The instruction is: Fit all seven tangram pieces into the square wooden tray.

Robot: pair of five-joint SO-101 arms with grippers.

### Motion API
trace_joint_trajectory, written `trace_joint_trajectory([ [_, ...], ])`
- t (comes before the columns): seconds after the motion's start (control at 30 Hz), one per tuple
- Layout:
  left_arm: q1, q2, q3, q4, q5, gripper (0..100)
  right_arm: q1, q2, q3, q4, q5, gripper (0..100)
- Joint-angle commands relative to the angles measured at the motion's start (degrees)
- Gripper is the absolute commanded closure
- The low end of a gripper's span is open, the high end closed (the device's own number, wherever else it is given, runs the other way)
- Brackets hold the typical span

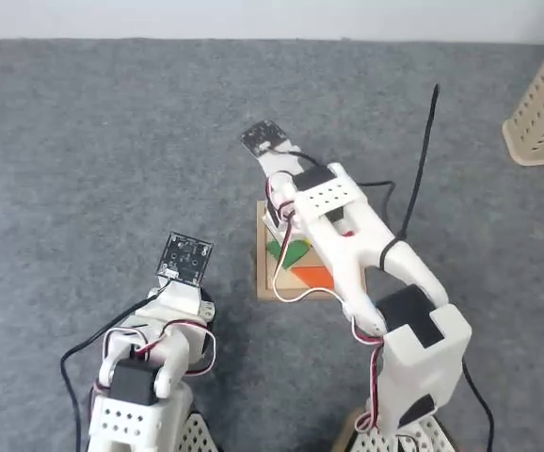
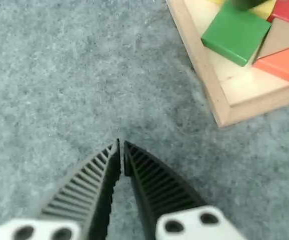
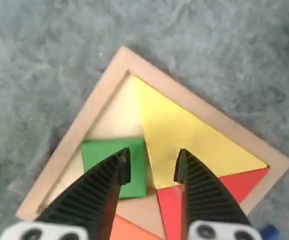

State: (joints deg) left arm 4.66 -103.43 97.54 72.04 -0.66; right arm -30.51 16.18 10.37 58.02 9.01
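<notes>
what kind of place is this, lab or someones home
Probably a small robotics test bench: a left arm and right arm stand side by side on a grey felt-like mat, with a wooden tray of coloured pieces.

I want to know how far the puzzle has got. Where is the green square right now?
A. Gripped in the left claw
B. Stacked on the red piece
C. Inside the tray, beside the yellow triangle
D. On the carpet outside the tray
C: the green square lies inside the wooden tray, next to the yellow triangle, with the open right claw above it.
</notes>
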Motion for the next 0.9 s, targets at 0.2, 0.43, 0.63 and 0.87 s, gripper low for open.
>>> trace_joint_trajectory([
  [0.2,-0.2,-1.1,-1.0,0.4,0.4,99,8.0,-26.1,8.0,11.6,1.8,94.7],
  [0.43,-0.2,-1.1,-1.0,0.4,0.4,99,14.6,-40.0,21.9,17.1,9.2,93.9],
  [0.63,-0.2,-1.1,-1.0,0.4,0.4,99,25.0,-37.4,26.5,13.9,13.1,89.0],
  [0.87,-0.2,-1.1,-1.0,0.4,0.4,99,28.1,-33.2,27.3,7.8,18.7,78.8],
])
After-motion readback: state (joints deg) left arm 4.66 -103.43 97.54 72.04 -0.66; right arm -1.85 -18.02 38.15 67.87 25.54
